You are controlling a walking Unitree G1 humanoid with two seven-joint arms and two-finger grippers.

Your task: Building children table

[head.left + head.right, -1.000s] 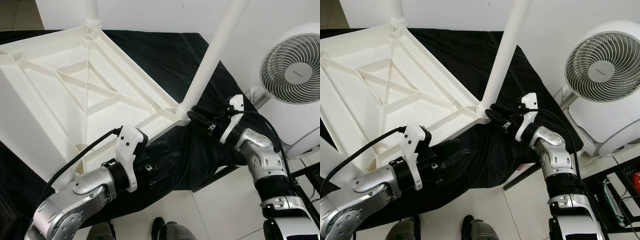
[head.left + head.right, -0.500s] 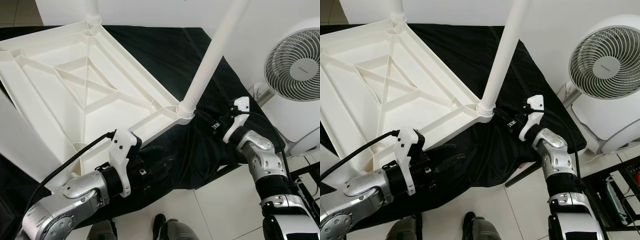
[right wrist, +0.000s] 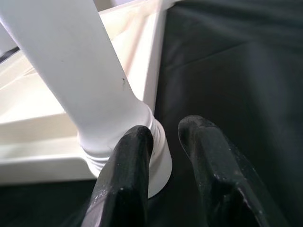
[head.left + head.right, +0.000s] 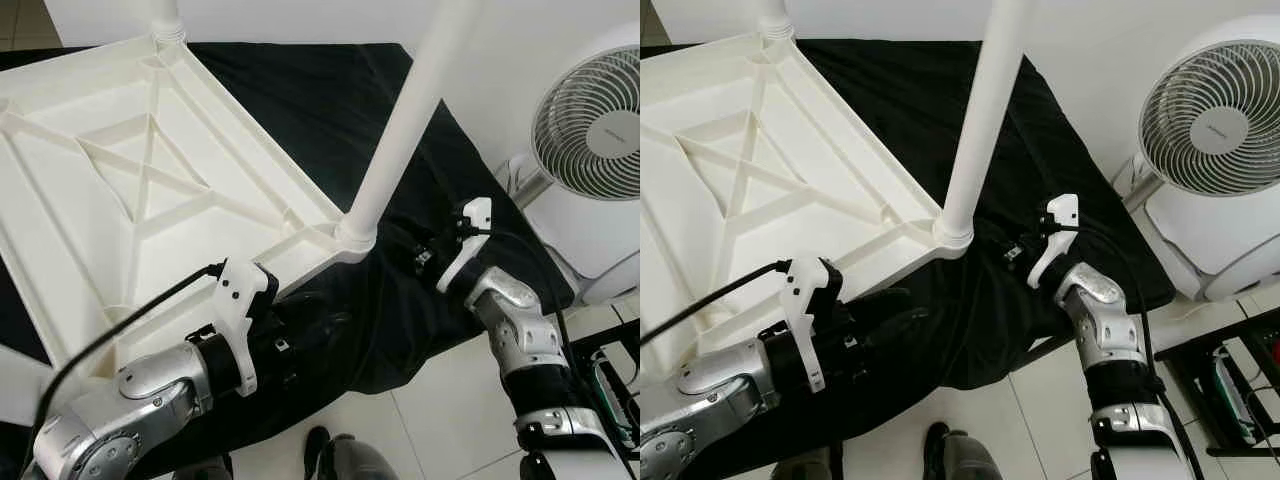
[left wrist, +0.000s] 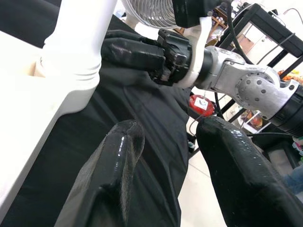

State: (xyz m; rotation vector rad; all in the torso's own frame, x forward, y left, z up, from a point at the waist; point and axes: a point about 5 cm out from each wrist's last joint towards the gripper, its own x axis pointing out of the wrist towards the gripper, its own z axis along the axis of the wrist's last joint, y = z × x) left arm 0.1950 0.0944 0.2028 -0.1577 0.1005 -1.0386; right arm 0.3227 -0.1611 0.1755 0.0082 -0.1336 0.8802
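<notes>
The white plastic tabletop (image 4: 150,190) lies upside down on a black cloth (image 4: 300,90). A white leg (image 4: 400,120) stands upright in its near right corner socket (image 4: 355,235), and another leg (image 4: 165,20) stands at the far corner. My right gripper (image 3: 165,130) is open just beside the base of the near leg (image 3: 71,61), with nothing between its fingers. Below the tabletop's near edge, my left gripper (image 5: 168,127) hovers open over the cloth, pointing toward the right gripper (image 5: 113,47).
A white fan (image 4: 595,130) stands to the right, beyond the cloth's edge. A dark metal rack (image 4: 1240,370) is at the lower right. White tiled floor (image 4: 430,400) runs along the near side, where my feet (image 4: 340,460) show.
My right gripper has drawn back a little from the leg's base socket, which it was against a second ago. The left arm has barely moved. The camera view has shifted.
</notes>
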